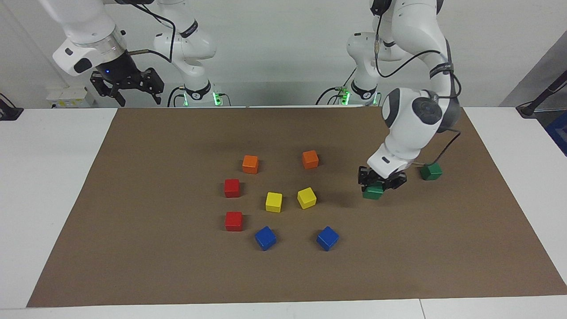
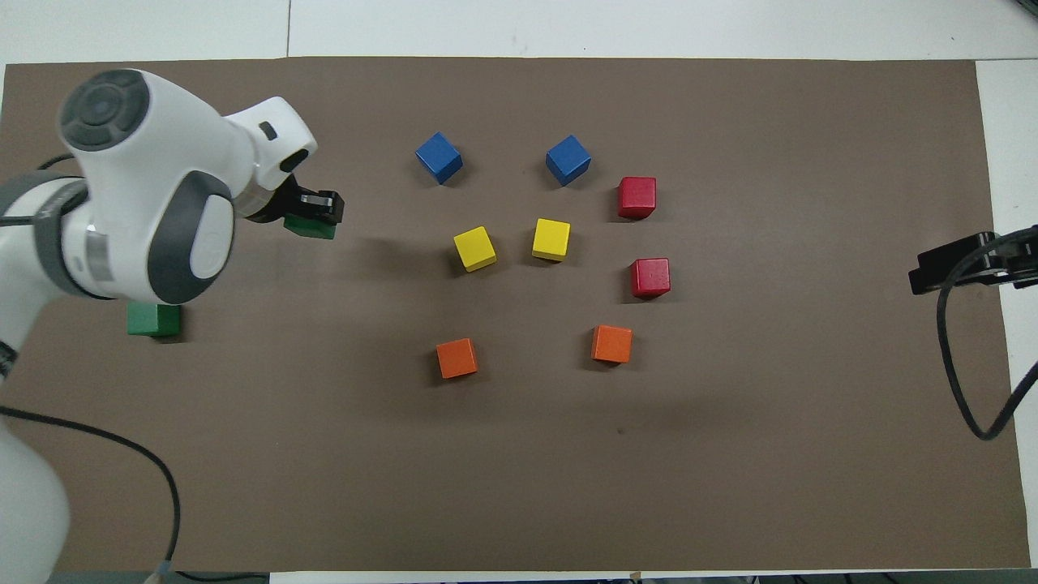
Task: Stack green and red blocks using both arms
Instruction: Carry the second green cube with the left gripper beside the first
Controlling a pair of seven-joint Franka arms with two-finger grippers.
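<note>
My left gripper (image 1: 380, 182) (image 2: 312, 212) is shut on a dark green block (image 1: 373, 192) (image 2: 310, 228) and holds it well above the brown mat. It is up over the mat between the yellow cubes and the second green block (image 1: 431, 171) (image 2: 154, 319), which rests on the mat at the left arm's end. Two red blocks (image 1: 232, 188) (image 1: 234, 221) sit side by side toward the right arm's end, also seen from overhead (image 2: 636, 197) (image 2: 650, 277). My right gripper (image 1: 128, 91) (image 2: 957, 264) waits open and raised at the mat's edge by its base.
Two orange cubes (image 1: 250, 164) (image 1: 310, 159), two yellow cubes (image 1: 273, 202) (image 1: 306, 197) and two blue cubes (image 1: 265, 238) (image 1: 327, 238) stand in the middle of the brown mat (image 1: 177, 274). White table surrounds the mat.
</note>
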